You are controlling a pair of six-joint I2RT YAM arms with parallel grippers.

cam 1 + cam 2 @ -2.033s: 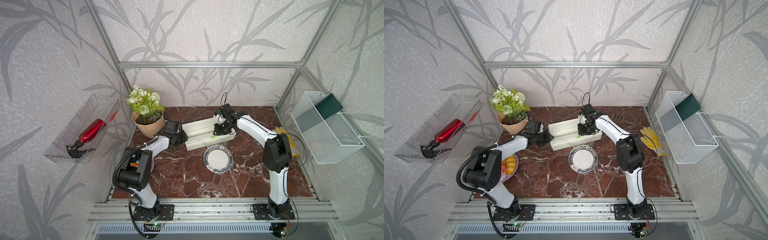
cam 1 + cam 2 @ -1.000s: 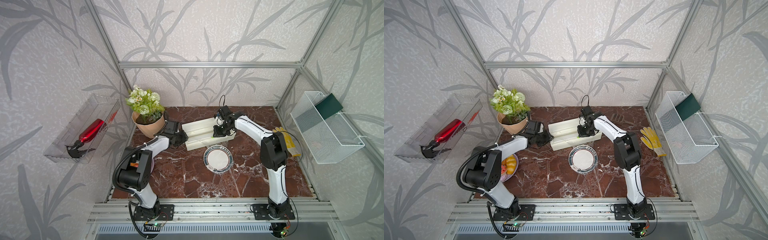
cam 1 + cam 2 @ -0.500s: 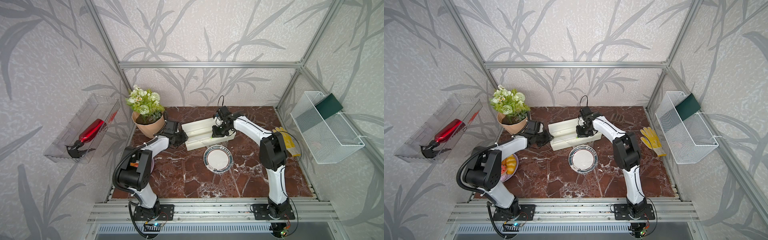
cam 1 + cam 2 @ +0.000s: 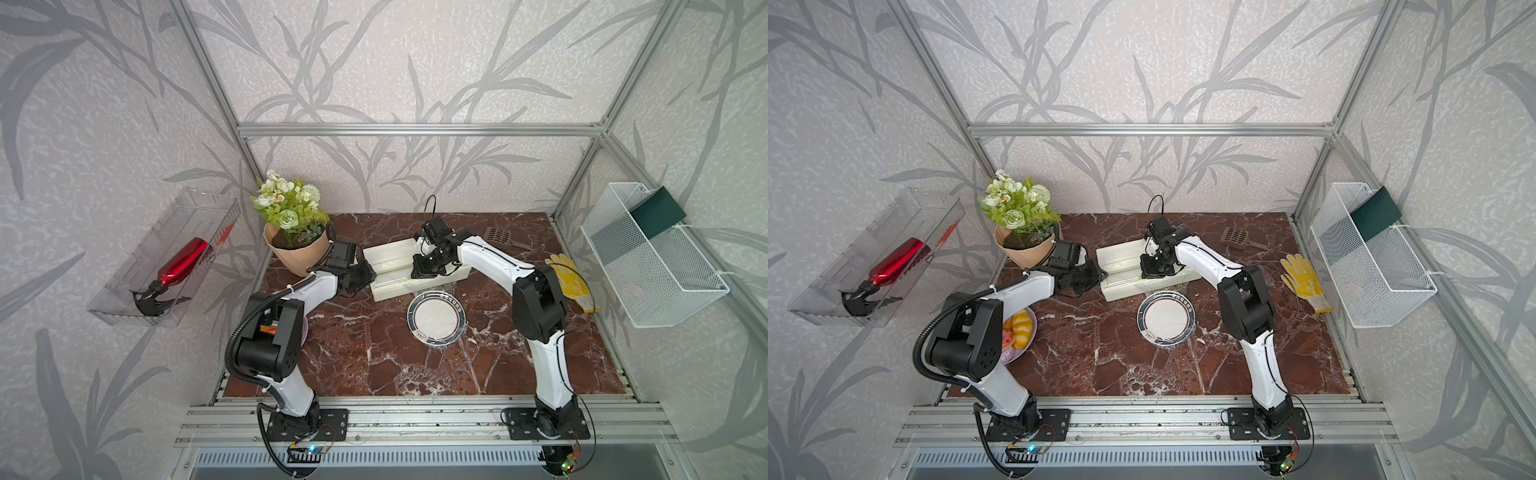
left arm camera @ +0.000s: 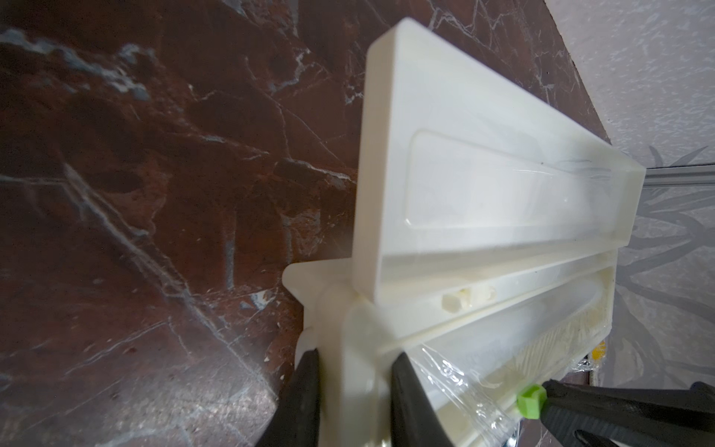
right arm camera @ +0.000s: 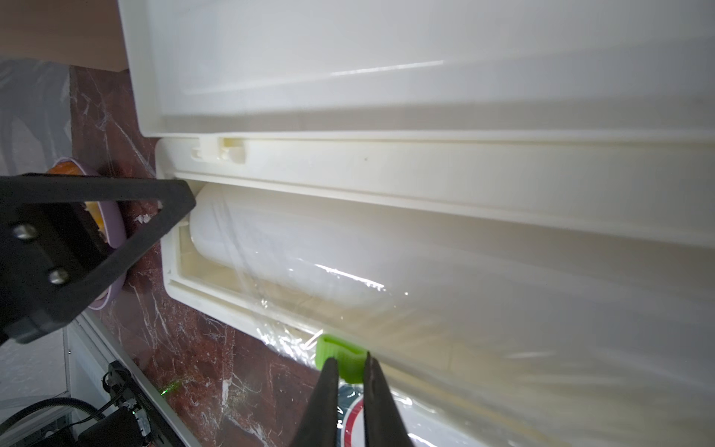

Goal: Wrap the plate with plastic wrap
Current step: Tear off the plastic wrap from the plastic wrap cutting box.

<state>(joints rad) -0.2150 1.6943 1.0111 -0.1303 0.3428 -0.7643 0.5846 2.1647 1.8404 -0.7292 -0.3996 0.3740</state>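
Right pincer (image 6: 350, 367), pinching the green slider (image 6: 340, 356), has run it along the dispenser box (image 4: 399, 259) toward the left pincer (image 5: 354, 363), which clamps the box end. Plastic wrap (image 6: 286, 340) cut looks partway done. Plate (image 4: 436, 318) sits mid-desk under the film.

On the red-brown marble tabletop (image 4: 374, 353) I see:
- at 12 o'clock, an open cream plastic dispenser box (image 4: 390, 254) with a green slider (image 6: 340, 358)
- at 10, a paper-wrapped flower pot (image 4: 296, 253)
- at 1, a brown slotted scoop (image 4: 497, 235)
- at 3, yellow knit gloves (image 4: 569, 278)
- at 8, a purple plate of pastries (image 4: 1019, 332)
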